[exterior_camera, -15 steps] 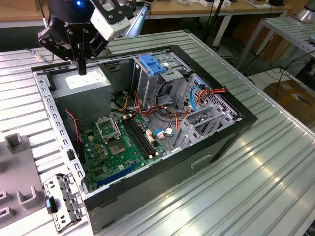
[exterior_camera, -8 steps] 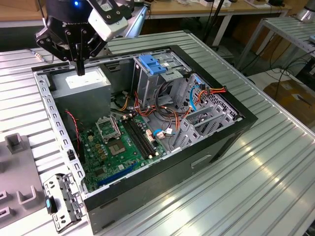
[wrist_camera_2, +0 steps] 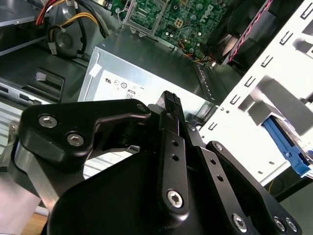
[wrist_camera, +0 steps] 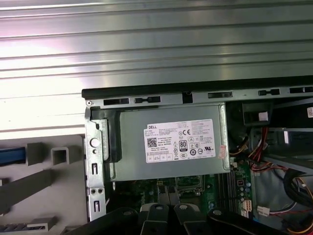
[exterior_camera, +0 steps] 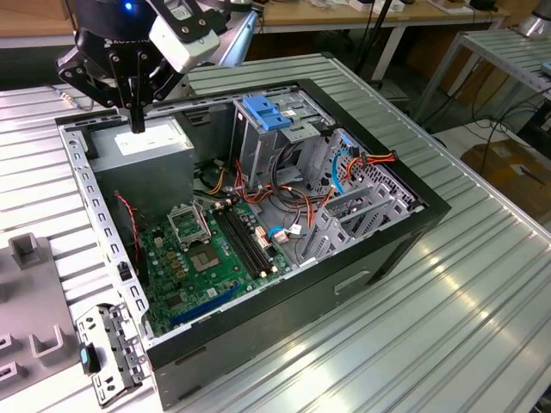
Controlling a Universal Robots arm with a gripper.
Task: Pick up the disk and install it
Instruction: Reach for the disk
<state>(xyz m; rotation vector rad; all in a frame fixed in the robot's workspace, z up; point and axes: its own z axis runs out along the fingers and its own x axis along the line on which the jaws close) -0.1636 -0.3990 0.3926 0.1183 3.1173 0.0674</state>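
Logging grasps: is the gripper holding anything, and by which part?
Nothing. The gripper hangs above the power supply, jaws together with nothing between them.

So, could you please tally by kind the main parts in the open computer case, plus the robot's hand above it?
Power supply: 1
Green motherboard: 1
Metal drive cage with blue tab: 1
Hand, shut, above the power supply: 1
Total: 4
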